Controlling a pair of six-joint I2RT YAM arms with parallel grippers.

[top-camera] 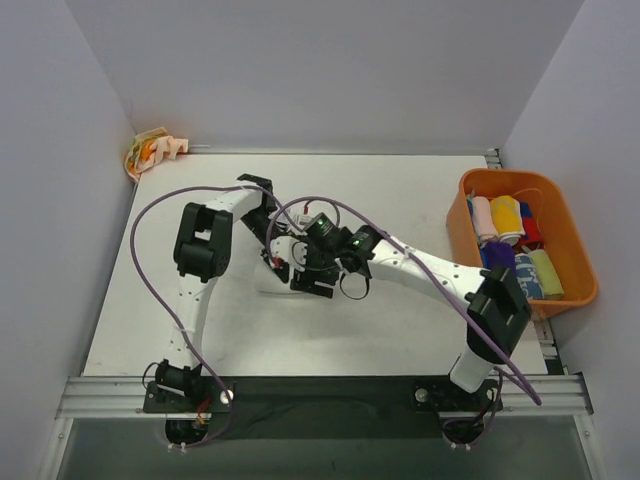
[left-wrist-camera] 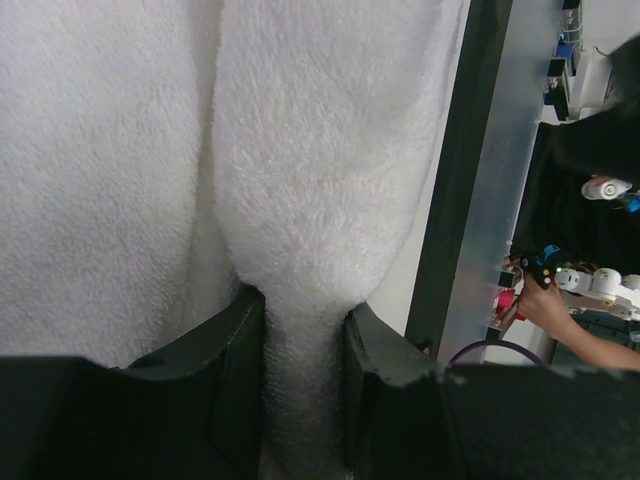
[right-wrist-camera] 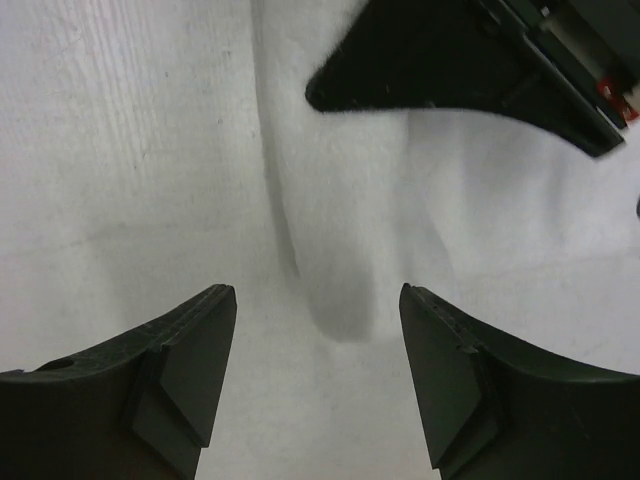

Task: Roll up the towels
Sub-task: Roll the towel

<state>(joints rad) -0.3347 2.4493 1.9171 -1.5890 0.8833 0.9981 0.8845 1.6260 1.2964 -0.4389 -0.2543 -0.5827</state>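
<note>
Top view, grippers: The left gripper [top-camera: 283, 252] and the right gripper [top-camera: 318, 272] are meeting nose to nose in the middle of the table [top-camera: 400, 180].
Top view, big towel: The big white towel [top-camera: 270, 285] is lying under them and peeking out toward 7 o'clock. It is hard to see on the white table.
Top view, other towels: The rolled towels [top-camera: 510, 215] are sitting in the orange bin [top-camera: 575, 240] at 3 o'clock. The spotty towel [top-camera: 150, 152] is lying bunched up in the corner at 10 o'clock.
Left wrist view, jaws: The left gripper [left-wrist-camera: 303, 390] is pinching a fat fold of the big white towel [left-wrist-camera: 320, 150]. The fold is running up toward 12 o'clock.
Right wrist view, jaws: The right gripper [right-wrist-camera: 318, 380] is holding its jaws wide apart with nothing between them. It is hovering over the big white towel [right-wrist-camera: 150, 150], where a soft ridge is ending just in front of the jaws.
What could go wrong: I think only one side is being held, so the roll may be going crooked or coming loose. The fluffy fold may be slipping if the left gripper is pulling hard. The right jaws may be closing on air if they are stopping short of the ridge. The grippers are so close that they may be bumping.
</note>
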